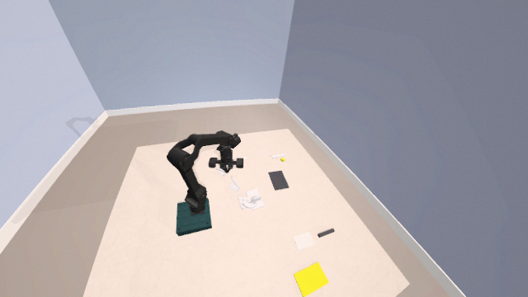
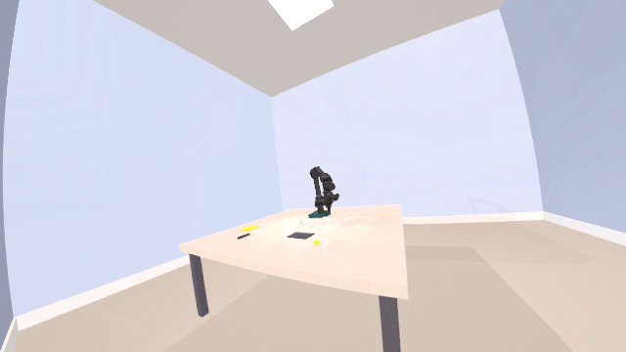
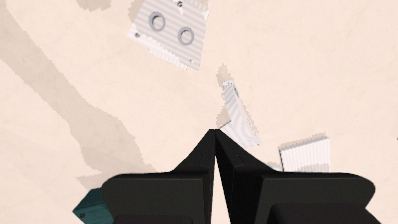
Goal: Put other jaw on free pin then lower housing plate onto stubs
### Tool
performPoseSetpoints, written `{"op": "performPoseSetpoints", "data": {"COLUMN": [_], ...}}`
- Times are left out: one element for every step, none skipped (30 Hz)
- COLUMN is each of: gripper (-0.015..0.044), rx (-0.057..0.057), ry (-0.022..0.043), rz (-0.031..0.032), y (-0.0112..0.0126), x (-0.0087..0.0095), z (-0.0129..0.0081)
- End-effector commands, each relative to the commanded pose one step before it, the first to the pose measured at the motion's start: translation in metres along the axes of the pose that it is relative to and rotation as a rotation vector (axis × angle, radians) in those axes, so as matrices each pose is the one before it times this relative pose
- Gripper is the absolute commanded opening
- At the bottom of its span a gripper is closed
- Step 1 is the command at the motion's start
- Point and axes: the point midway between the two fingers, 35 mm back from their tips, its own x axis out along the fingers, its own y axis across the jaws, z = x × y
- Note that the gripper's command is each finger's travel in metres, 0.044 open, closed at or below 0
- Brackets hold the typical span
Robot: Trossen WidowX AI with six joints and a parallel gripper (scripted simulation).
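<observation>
My gripper (image 1: 227, 169) (image 3: 214, 133) is shut and empty, pointing down above the table. The white housing plate (image 1: 220, 171) (image 3: 172, 31) with two round holes lies at the upper left in the wrist view, away from the fingertips. The loose white jaw (image 1: 234, 186) (image 3: 242, 122) lies flat just right of and beyond the fingertips in the wrist view. The white base assembly (image 1: 245, 203) stands farther toward the table's middle; in the wrist view only its ribbed block (image 3: 307, 152) shows, and my gripper hides the rest. Pins and gear teeth are too small or hidden to tell.
Also on the table are a dark flat rectangle (image 1: 279, 180) (image 2: 300, 236), a yellow cube (image 1: 282, 159) (image 2: 316, 242), a white bar (image 1: 277, 156), a white square (image 1: 304, 241), a black bar (image 1: 326, 233) and a yellow square (image 1: 311, 279). My teal base (image 1: 194, 220) is nearby.
</observation>
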Motion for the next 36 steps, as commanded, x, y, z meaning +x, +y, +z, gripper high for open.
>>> {"op": "performPoseSetpoints", "data": {"gripper": [0.0, 0.0, 0.0, 0.0, 0.0, 0.0, 0.0, 0.0, 0.0, 0.0, 0.0, 0.0, 0.0, 0.0, 0.0, 0.0, 0.0, 0.0, 0.0, 0.0, 0.0, 0.0, 0.0, 0.0, 0.0, 0.0, 0.0, 0.0, 0.0, 0.0, 0.0, 0.0, 0.0, 0.0, 0.0, 0.0], "rx": [-0.0933, -0.02, -0.02, -0.02, -0.02, -0.02, -0.02, -0.02, -0.02, -0.02, -0.02, -0.02, -0.02, -0.02, -0.02, -0.02, -0.02, -0.02, -0.02, -0.0166, -0.01, -0.0033, 0.0, 0.0, 0.0, 0.0, 0.0, 0.0, 0.0, 0.0, 0.0, 0.0, 0.0, 0.0, 0.0, 0.0], "ry": [0.00392, 0.00001, 0.00001, 0.00001, 0.00001, 0.00001, 0.00001, 0.00001, 0.00001, 0.00001, 0.00001, 0.00001, 0.00001, 0.00001, 0.00001, 0.00001, 0.00001, 0.00001, 0.00001, 0.00001, 0.0, 0.0, 0.0, 0.0, 0.0, 0.0, 0.0, 0.0, 0.0, 0.0, 0.0, 0.0, 0.0, 0.0, 0.0, 0.0], "rz": [0.00273, 0.00002, 0.00002, 0.00002, 0.00002, 0.00002, 0.00002, 0.00002, 0.00002, 0.00002, 0.00002, 0.00002, 0.00002, 0.00002, 0.00002, 0.00002, 0.00002, 0.00002, 0.00002, 0.00002, 0.00001, 0.0, 0.0, 0.0, 0.0, 0.0, 0.0, 0.0, -0.00001, -0.00001, -0.00001, -0.00001, -0.00001, -0.00001, -0.00001, -0.00001], "y": [0.0019, 0.0002, 0.00021, 0.00021, 0.00021, 0.00021, 0.00021, 0.00022, 0.00022, 0.00022, 0.00022, 0.00022, 0.00022, 0.00023, 0.00023, 0.00023, 0.00023, 0.00023, 0.00023, 0.00019, 0.00012, 0.00004, 0.0, 0.0, 0.0, 0.0, 0.0, -0.00003, -0.00009, -0.00014, -0.00015, -0.00014, -0.00013, -0.00012, -0.00011, -0.0001], "x": [0.00059, 0.00001, 0.00001, 0.00001, 0.00001, 0.00001, 0.00001, 0.00001, 0.00001, 0.00001, 0.00001, 0.00001, 0.00001, 0.00001, 0.00001, 0.00001, 0.00001, 0.00001, 0.00001, 0.00001, 0.00001, 0.0, 0.0, 0.0, 0.0, 0.0, 0.0, 0.00028, 0.00084, 0.00139, 0.00167, 0.00167, 0.00167, 0.00167, 0.00167, 0.00166], "z": [-0.00206, -0.00012, -0.00012, -0.00011, -0.00011, -0.00011, -0.0001, -0.0001, -0.00009, -0.00009, -0.00009, -0.00008, -0.00008, -0.00007, -0.00007, -0.00006, -0.00006, -0.00005, -0.00005, -0.00004, -0.00002, -0.00001, 0.0, 0.0, 0.0, 0.0, 0.0, 0.00002, 0.00005, 0.00008, 0.0001, 0.00009, 0.00008, 0.00008, 0.00007, 0.00006]}}
